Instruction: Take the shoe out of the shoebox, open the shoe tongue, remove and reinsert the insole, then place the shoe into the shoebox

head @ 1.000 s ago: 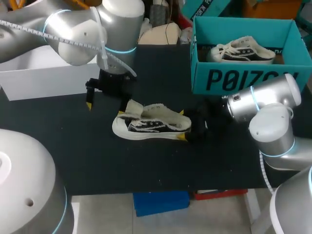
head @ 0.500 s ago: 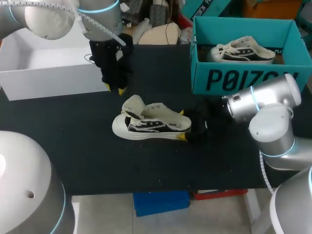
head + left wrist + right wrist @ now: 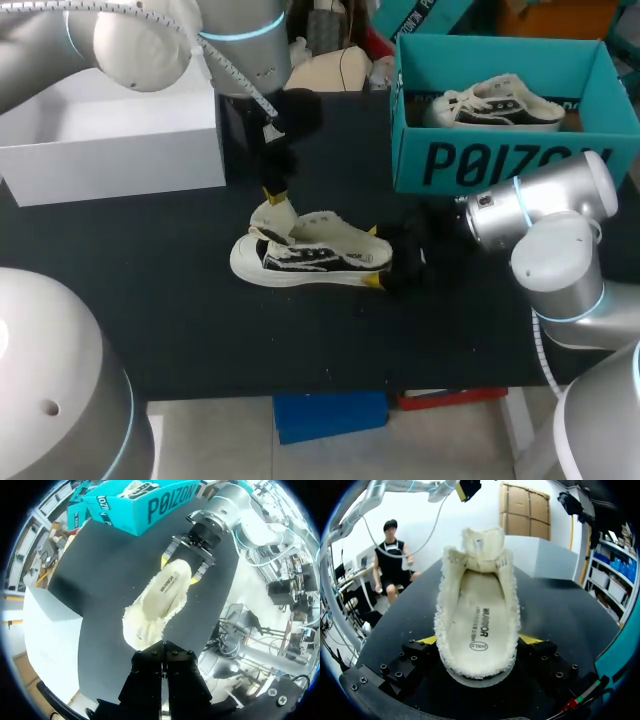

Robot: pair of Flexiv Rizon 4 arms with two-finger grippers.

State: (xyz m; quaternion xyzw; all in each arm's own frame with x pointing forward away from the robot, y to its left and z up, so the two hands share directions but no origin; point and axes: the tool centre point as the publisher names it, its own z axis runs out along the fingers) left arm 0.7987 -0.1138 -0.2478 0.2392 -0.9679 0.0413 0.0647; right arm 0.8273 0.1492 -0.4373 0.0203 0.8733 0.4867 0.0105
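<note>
A black and white sneaker [image 3: 300,258] with cream fleece lining lies on the black table [image 3: 200,320], toe toward my left arm. Its tongue [image 3: 274,214] stands folded up, and the printed insole [image 3: 479,625] shows inside. My right gripper [image 3: 373,258] grips the heel [image 3: 480,672], one yellow-tipped finger on each side. My left gripper [image 3: 275,193] hangs shut just above the tongue; in the left wrist view the left gripper [image 3: 163,656] has nothing visible between its fingers. The teal shoebox [image 3: 500,165] at the back right holds a second sneaker [image 3: 495,105].
A white open box [image 3: 110,150] stands at the back left of the table, close beside my left arm. Bare black tabletop lies in front of the sneaker, toward the near edge.
My left arm swung right from beside the white box to above the shoe's tongue, and its gripper went from open to shut. The right gripper and the shoe stayed put.
</note>
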